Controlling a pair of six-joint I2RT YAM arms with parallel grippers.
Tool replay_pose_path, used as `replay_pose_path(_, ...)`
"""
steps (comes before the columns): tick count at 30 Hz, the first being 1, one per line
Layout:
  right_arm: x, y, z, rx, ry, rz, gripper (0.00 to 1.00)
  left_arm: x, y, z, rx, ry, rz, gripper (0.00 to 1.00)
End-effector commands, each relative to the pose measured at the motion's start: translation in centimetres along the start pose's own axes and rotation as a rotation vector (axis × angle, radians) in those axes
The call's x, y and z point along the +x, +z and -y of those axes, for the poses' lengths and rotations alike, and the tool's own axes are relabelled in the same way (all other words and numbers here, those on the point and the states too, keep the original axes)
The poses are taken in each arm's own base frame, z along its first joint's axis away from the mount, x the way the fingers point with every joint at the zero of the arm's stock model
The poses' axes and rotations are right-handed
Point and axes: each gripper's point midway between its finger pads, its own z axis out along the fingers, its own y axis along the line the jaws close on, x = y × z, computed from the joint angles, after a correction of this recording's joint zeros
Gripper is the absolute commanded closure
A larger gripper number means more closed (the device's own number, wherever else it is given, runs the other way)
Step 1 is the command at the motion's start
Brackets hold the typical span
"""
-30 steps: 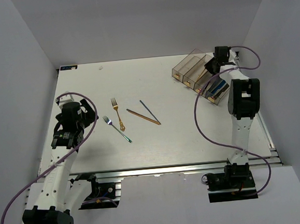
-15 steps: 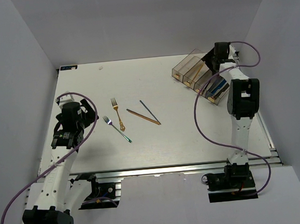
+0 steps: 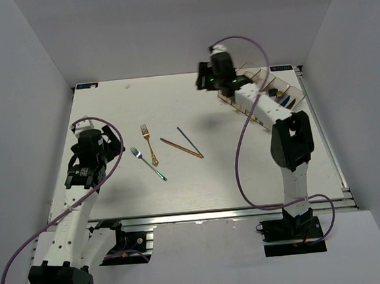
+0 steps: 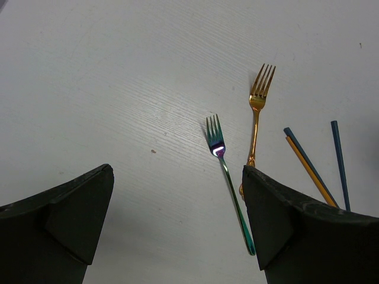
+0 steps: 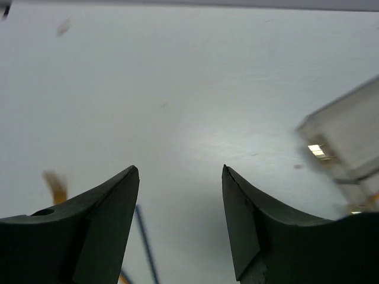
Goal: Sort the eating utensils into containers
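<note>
A gold fork [image 3: 149, 144] and a silver-teal fork [image 3: 148, 164] lie on the white table left of centre, with thin gold and dark chopsticks [image 3: 186, 145] just to their right. The containers [image 3: 284, 90] stand at the back right with utensils inside, partly hidden by the right arm. My right gripper [image 3: 204, 82] hangs open and empty above the table's back, left of the containers; its view is motion-blurred. My left gripper [image 3: 109, 150] hovers open at the left. The silver-teal fork [image 4: 228, 177] and gold fork [image 4: 256, 118] show ahead of it, between its fingers.
White walls close in the table on the left, back and right. The right arm's purple cable [image 3: 244, 157] loops over the table's right half. The table's near edge [image 3: 202, 213] is a metal rail.
My right gripper rose from the containers and swung left to the table's back, opening as it went. The left arm and the utensils on the table have not moved.
</note>
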Motion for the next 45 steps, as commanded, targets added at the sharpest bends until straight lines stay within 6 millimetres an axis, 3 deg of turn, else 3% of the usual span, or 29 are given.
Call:
replay_pose_path(1,6.7,-2.4,-6.2,-0.057,-0.329,-0.164,0.37,-0.6,-0.2,-0.1,-0.009,-0.005,0.019,0.02)
replay_pose_path(4,12.3,-2.2,-9.0,-0.094,-0.424,-0.300,0.36,-0.6,-0.2,-0.1,-0.012,-0.004,0.017,0.02)
replay_pose_path(7,14.7,-2.3,-11.0,-0.137,-0.463,-0.352,0.36,-0.6,-0.2,-0.1,-0.009,-0.004,0.019,0.02)
replay_pose_path(8,16.4,-1.8,-10.7,-0.139,-0.486,-0.399,0.36,-0.6,-0.3,-0.1,-0.009,-0.004,0.020,0.02)
replay_pose_path(9,16.2,-1.7,-11.3,-0.150,-0.490,-0.399,0.38,-0.6,-0.3,-0.2,-0.011,-0.005,0.021,0.02)
replay_pose_path(13,19.1,-1.0,-11.2,-0.145,-0.545,-0.468,0.40,-0.7,-0.5,-0.2,-0.010,-0.008,0.029,0.02)
replay_pose_path(18,20.2,0.0,-10.4,-0.130,-0.591,-0.483,0.42,-0.7,-0.4,-0.2,-0.008,-0.006,0.025,0.02)
replay_pose_path(24,22.0,1.0,-10.2,-0.167,-0.602,-0.553,0.60,-0.8,-0.4,-0.2,-0.012,-0.007,0.028,0.02)
replay_pose_path(31,24.2,1.9,-8.8,-0.148,-0.601,-0.618,0.67,-0.8,-0.4,-0.2,-0.011,-0.008,0.029,0.02)
replay_pose_path(35,24.4,1.9,-8.4,-0.147,-0.597,-0.632,0.82,-0.8,-0.5,-0.2,-0.012,-0.007,0.032,0.02)
replay_pose_path(36,24.2,1.7,-8.4,-0.149,-0.595,-0.632,0.95,-0.8,-0.5,-0.3,-0.013,-0.010,0.032,0.02)
replay_pose_path(37,24.0,1.6,-8.4,-0.147,-0.596,-0.630,1.00,-0.8,-0.5,-0.3,-0.014,-0.009,0.031,0.02)
replay_pose_path(38,23.6,1.6,-8.3,-0.137,-0.595,-0.621,1.00,-0.8,-0.5,-0.3,-0.013,-0.009,0.032,0.02)
replay_pose_path(41,20.8,1.4,-8.6,-0.120,-0.579,-0.556,1.00,-0.8,-0.5,-0.3,-0.015,-0.009,0.031,0.02)
replay_pose_path(42,18.4,1.3,-8.8,-0.113,-0.550,-0.505,1.00,-0.8,-0.5,-0.3,-0.013,-0.009,0.032,0.02)
replay_pose_path(44,15.7,0.9,-9.1,-0.137,-0.494,-0.449,1.00,-0.8,-0.5,-0.3,-0.014,-0.010,0.033,0.02)
replay_pose_path(45,11.8,-0.3,-9.2,-0.163,-0.405,-0.382,1.00,-0.7,-0.5,-0.3,-0.013,-0.008,0.029,0.02)
